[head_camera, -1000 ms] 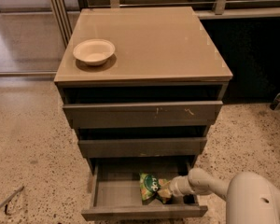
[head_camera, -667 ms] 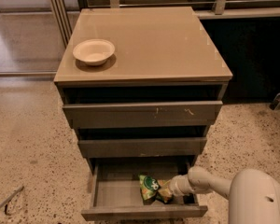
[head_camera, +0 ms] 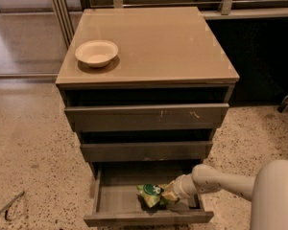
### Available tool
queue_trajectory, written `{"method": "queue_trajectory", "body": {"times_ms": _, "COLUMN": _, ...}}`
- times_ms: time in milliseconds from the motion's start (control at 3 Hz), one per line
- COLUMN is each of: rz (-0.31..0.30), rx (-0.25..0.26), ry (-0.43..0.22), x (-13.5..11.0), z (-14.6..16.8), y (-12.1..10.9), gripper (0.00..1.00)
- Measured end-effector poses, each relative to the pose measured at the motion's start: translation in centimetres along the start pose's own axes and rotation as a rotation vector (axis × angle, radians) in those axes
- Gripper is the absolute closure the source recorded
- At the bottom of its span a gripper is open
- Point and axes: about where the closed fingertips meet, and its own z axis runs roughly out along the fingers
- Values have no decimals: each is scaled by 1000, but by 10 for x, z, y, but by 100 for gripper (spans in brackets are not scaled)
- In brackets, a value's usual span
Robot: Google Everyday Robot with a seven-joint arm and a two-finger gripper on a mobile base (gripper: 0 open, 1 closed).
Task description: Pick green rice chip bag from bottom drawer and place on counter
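Observation:
The green rice chip bag [head_camera: 150, 194] hangs crumpled from my gripper over the open bottom drawer [head_camera: 115, 200], right of its middle. My gripper [head_camera: 169, 193] reaches over the drawer from the right and holds the bag's right end, raised off the drawer floor. The white arm [head_camera: 216, 180] runs back to the lower right. The tan counter [head_camera: 153, 42] above holds only the bowl.
A cream bowl [head_camera: 96, 52] stands on the counter's left side. The two upper drawers [head_camera: 146, 118] are pulled out a little. A speckled floor surrounds the cabinet, with a dark thin object [head_camera: 7, 209] lying at lower left.
The gripper has risen and lifted the bag, and the bag has shifted a little left with it.

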Motion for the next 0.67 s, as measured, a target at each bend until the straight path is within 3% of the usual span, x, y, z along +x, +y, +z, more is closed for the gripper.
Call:
{"method": "queue_trajectory", "body": {"times_ms": 333, "rz": -95, "rx": 47, "ry": 22, "x": -38, "z": -44, "y": 23, "gripper": 100}}
{"method": "queue_trajectory", "body": {"times_ms": 667, "rz": -179, "rx": 109, "ry": 0, "x": -79, "z": -96, "y": 55, "gripper": 100}}
